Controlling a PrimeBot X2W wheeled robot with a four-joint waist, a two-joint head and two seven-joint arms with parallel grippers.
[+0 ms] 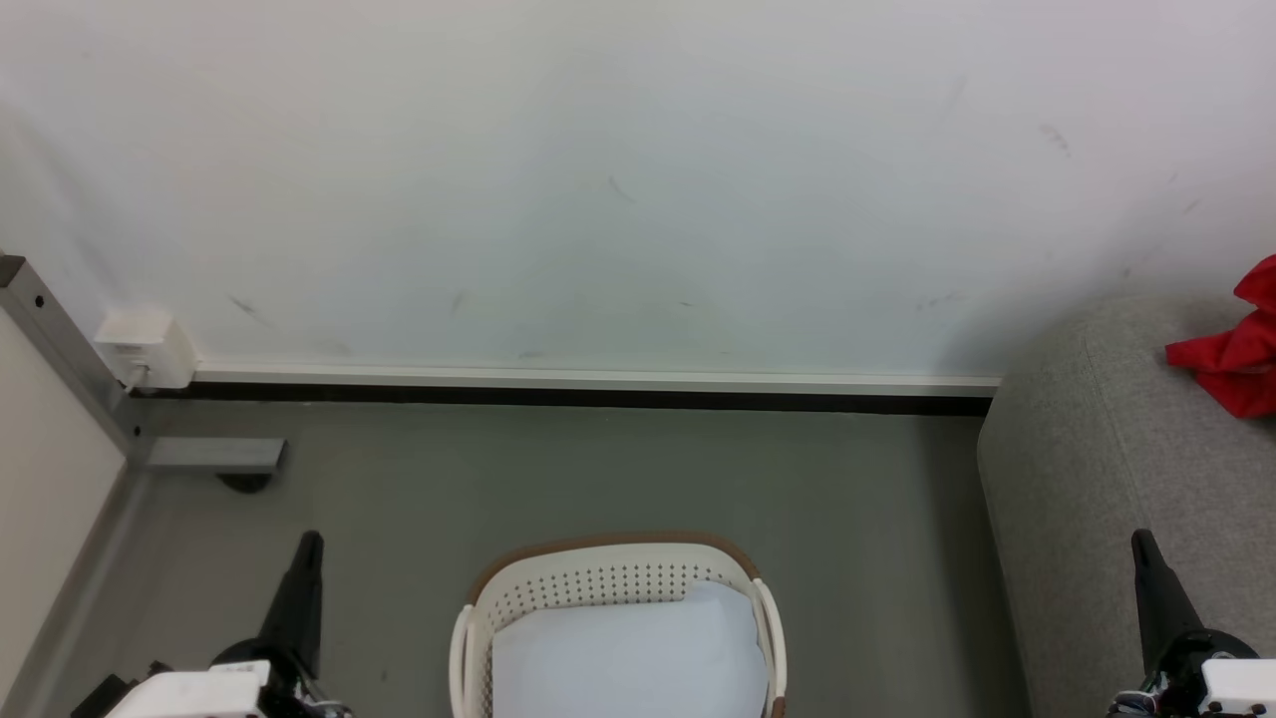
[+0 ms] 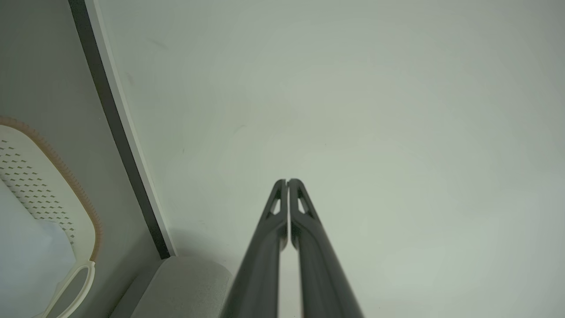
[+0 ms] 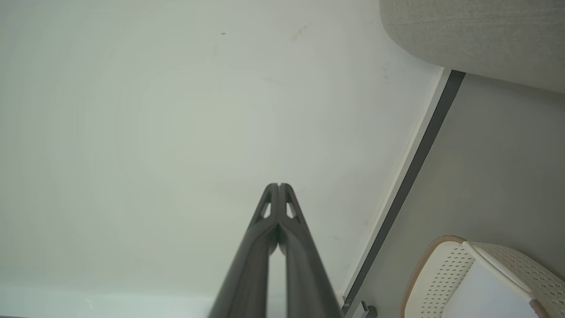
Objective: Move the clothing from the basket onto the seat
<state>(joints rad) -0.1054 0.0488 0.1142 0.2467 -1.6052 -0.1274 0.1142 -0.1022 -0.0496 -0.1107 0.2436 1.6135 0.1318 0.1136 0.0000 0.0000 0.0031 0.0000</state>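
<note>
My left pincer [image 1: 310, 540] and right pincer [image 1: 1140, 538] are closed, empty. With clothing [image 1: 1236, 359] on the seat [image 1: 1087, 479] at three o'clock, a basket [image 1: 608, 576] reach risks snagging the liner [image 1: 628, 648].

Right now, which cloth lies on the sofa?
The bright red clothing, bunched on the grey sofa. The flat white sheet lies inside the basket.

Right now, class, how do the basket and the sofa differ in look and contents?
The basket is perforated cream plastic with a brown rim; the sofa is plain grey fabric. The basket holds a white sheet; the sofa carries red clothing. The basket is much smaller than the sofa. Both have rounded edges.
</note>
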